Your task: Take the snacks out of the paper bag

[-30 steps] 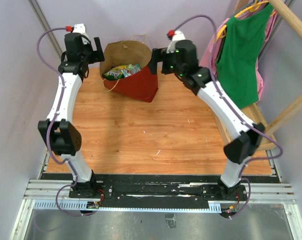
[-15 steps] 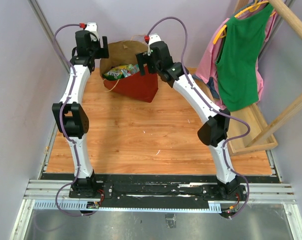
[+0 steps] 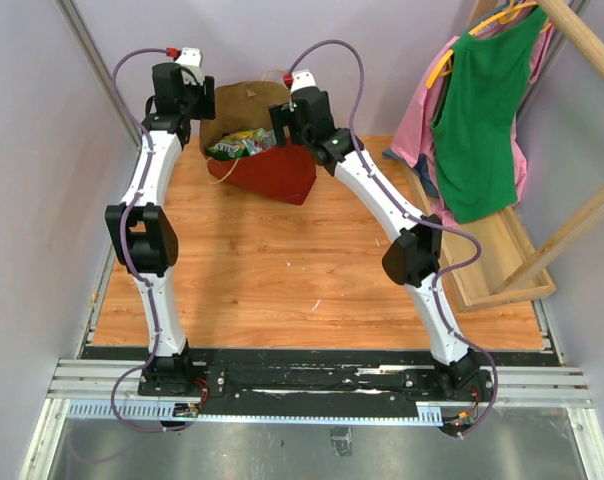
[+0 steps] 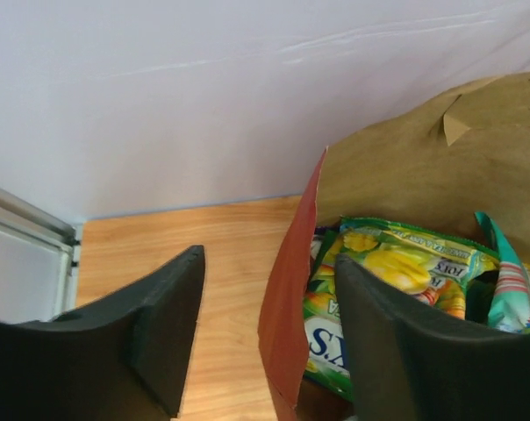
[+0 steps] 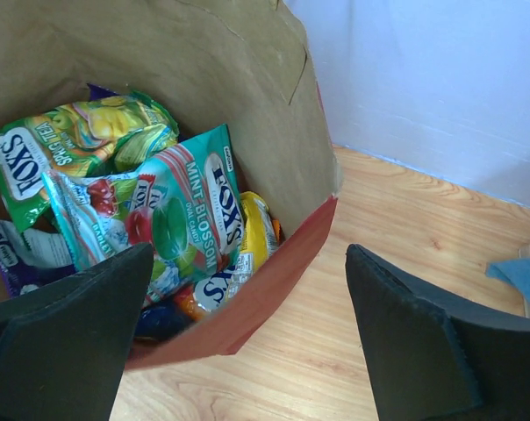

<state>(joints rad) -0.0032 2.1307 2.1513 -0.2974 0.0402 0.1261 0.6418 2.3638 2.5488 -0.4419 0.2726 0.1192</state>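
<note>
- left gripper (image 4: 267, 260) stands open astride the paper bag's (image 3: 278, 176) left rim, apparently not touching it.
- right gripper (image 5: 247, 251) gapes wide over the right rim.
- snacks (image 5: 182, 207) lie inside the bag, far back on the table (image 3: 282, 275).

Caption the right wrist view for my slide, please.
Open right gripper straddles the rim of the paper bag, snacks inside.

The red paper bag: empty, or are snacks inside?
Not empty: the paper bag holds several snacks, a green-yellow packet and a teal-white packet among them.

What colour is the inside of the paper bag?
The bag is plain brown inside; the right wrist view shows it best.
</note>
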